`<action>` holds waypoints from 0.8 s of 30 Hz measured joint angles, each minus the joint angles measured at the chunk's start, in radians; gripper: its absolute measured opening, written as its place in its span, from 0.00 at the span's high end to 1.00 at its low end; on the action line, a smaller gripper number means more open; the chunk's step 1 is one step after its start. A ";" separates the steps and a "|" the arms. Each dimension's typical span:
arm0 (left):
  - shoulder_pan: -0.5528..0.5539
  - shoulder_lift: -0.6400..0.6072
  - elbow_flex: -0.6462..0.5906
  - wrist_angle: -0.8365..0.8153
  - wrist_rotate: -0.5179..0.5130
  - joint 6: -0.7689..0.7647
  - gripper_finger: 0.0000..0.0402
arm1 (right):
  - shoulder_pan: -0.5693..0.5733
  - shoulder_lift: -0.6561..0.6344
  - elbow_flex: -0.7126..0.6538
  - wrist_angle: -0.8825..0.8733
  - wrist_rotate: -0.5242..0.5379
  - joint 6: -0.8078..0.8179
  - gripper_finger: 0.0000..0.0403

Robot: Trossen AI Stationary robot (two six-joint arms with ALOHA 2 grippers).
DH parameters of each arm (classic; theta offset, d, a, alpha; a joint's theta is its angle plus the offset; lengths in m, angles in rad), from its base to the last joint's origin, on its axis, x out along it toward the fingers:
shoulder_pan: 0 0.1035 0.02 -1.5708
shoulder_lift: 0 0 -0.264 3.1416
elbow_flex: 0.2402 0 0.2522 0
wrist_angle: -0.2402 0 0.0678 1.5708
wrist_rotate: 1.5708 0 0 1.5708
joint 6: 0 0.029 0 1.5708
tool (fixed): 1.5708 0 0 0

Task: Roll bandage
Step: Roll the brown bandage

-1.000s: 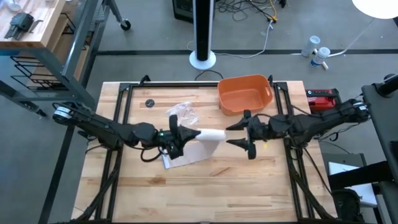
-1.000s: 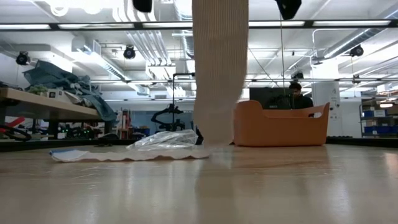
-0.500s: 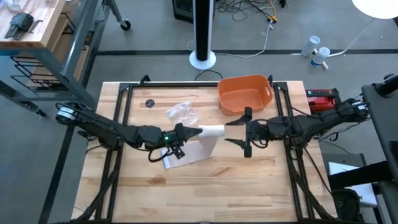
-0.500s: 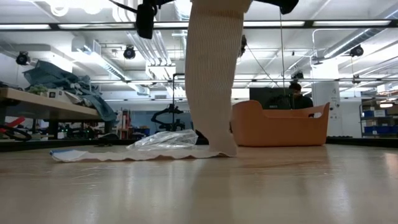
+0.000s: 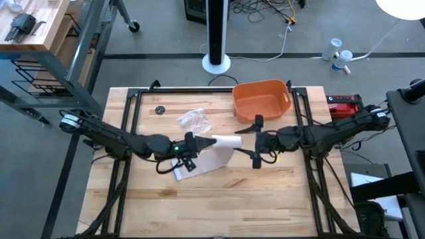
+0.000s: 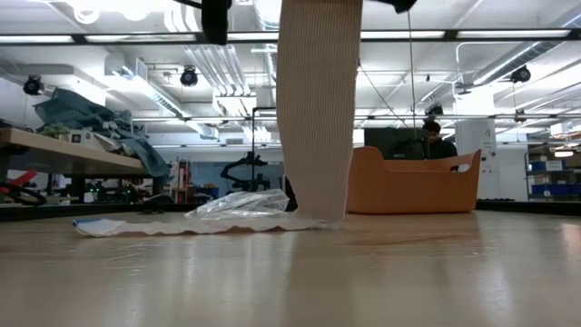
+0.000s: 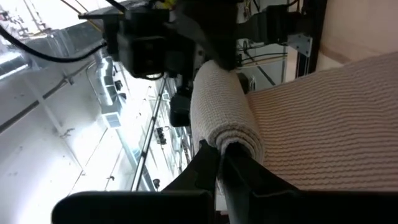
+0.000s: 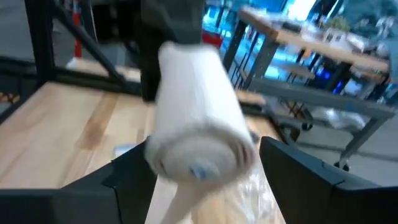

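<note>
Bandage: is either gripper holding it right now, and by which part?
The left gripper holds the bandage by its rolled end, lifted so the strip hangs to the table. The right gripper is open, holding nothing.

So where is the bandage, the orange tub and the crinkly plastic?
bandage [image 5: 228,141]: high view, on its rolled end.
orange tub [image 5: 287,99]: high view, on its right rim.
plastic wrapper [image 5: 194,120]: high view, on its crumpled middle.

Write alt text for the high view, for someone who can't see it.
Seen from above, the left gripper holds the bandage roll over a wooden table, and the open right gripper faces its free end. An orange tub and a plastic wrapper lie behind.
</note>
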 joint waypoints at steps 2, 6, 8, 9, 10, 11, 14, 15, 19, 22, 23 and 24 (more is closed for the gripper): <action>-0.003 0.000 0.000 -0.001 0.000 -0.001 1.00 | 0.000 0.000 0.007 0.004 -0.001 -0.001 0.36; -0.003 0.000 0.000 0.001 0.001 -0.002 1.00 | 0.001 0.006 0.014 0.000 -0.005 0.000 0.39; -0.003 0.000 0.000 0.001 0.003 -0.002 1.00 | 0.001 0.010 0.017 0.001 -0.007 0.005 0.42; -0.003 0.000 0.000 0.000 0.006 -0.002 1.00 | 0.001 0.011 0.017 -0.001 -0.008 0.005 0.44; -0.003 0.000 0.000 0.000 0.009 -0.004 1.00 | 0.001 0.011 0.016 0.000 -0.008 0.003 0.46; -0.003 0.000 0.000 0.000 0.011 -0.006 1.00 | 0.001 0.011 0.016 0.001 -0.009 0.003 0.49; -0.003 0.000 0.000 0.004 0.012 -0.013 1.00 | 0.001 0.013 0.016 0.008 -0.009 -0.001 0.59; -0.003 0.000 0.000 0.005 0.012 -0.021 1.00 | 0.001 0.013 0.016 0.008 -0.009 -0.002 0.64; -0.003 0.000 0.000 0.021 0.013 -0.102 0.97 | 0.001 0.013 0.016 0.012 -0.008 -0.012 0.83; -0.003 0.000 0.000 0.052 0.014 -0.197 0.92 | 0.001 0.014 0.016 0.018 -0.008 -0.033 0.87; -0.003 0.000 -0.001 0.058 0.014 -0.229 0.89 | 0.001 0.014 0.016 0.020 -0.008 -0.041 0.87; -0.003 0.000 -0.001 0.066 0.013 -0.260 0.87 | 0.001 0.014 0.016 0.021 -0.008 -0.046 0.87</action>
